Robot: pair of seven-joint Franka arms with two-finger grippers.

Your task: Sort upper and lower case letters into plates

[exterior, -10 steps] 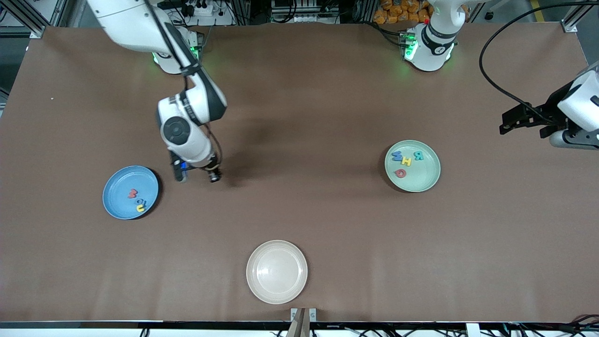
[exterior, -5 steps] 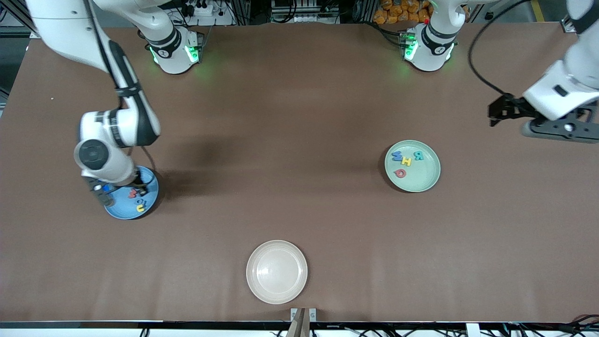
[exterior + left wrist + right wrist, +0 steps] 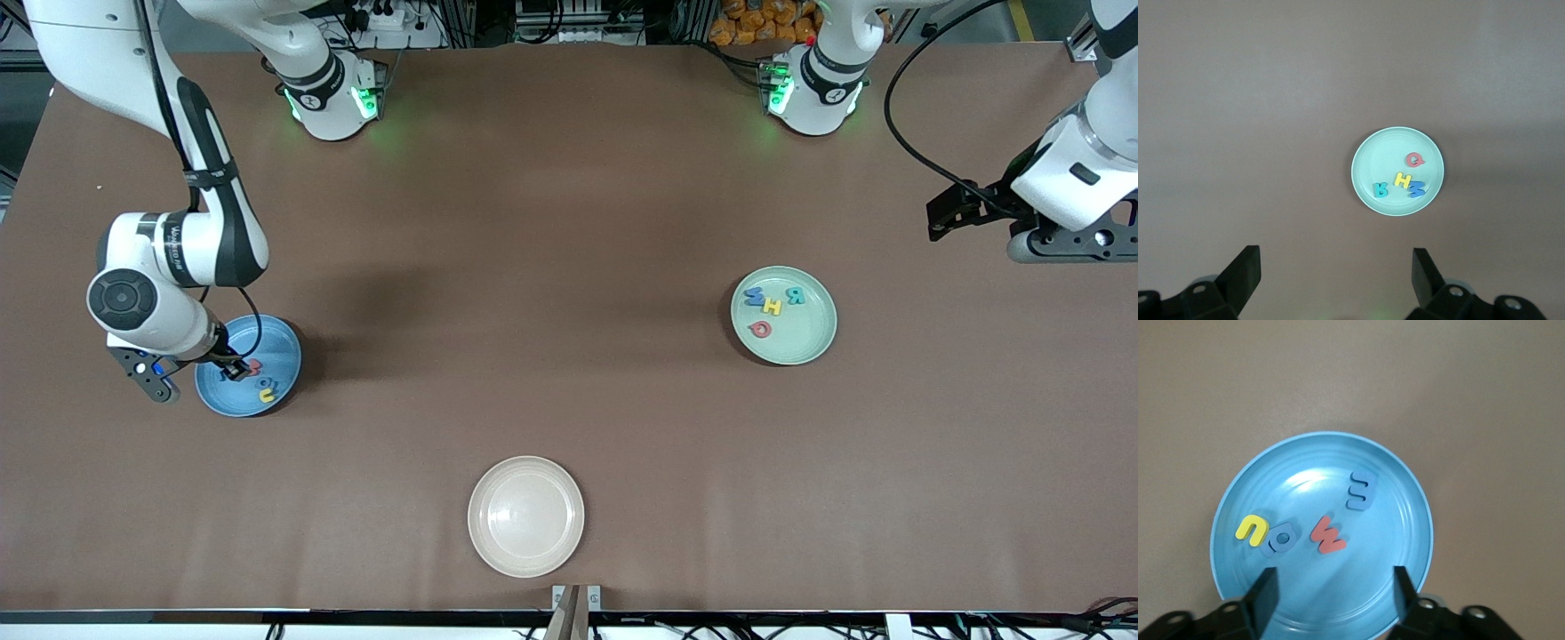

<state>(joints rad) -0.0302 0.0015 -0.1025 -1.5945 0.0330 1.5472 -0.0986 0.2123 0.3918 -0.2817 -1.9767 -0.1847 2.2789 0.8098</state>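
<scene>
Right wrist view gives us the round shallow blue plate [image 3: 1321,533] with four small chunky letters lying in it: a yellow u-shaped piece [image 3: 1252,529], a blue round piece [image 3: 1281,539] touching it, a red-pink w-shaped piece [image 3: 1329,534] and a blue e-shaped piece [image 3: 1361,490]. We see the right claw [image 3: 1335,590] hanging over this plate with its fingers [image 3: 1265,590] spread and nothing between them. From the front view we place the blue plate [image 3: 276,342] toward the right arm's end of the brown counter [image 3: 569,222]. The round pale green plate [image 3: 809,342] lies toward the left arm's end and holds four more letters, teal, yellow, blue and red-pink. We find the left claw [image 3: 1335,280] waiting high above the counter, fingers spread and empty. A round cream-white plate [image 3: 526,516] sits nearer the front camera than both other plates.
</scene>
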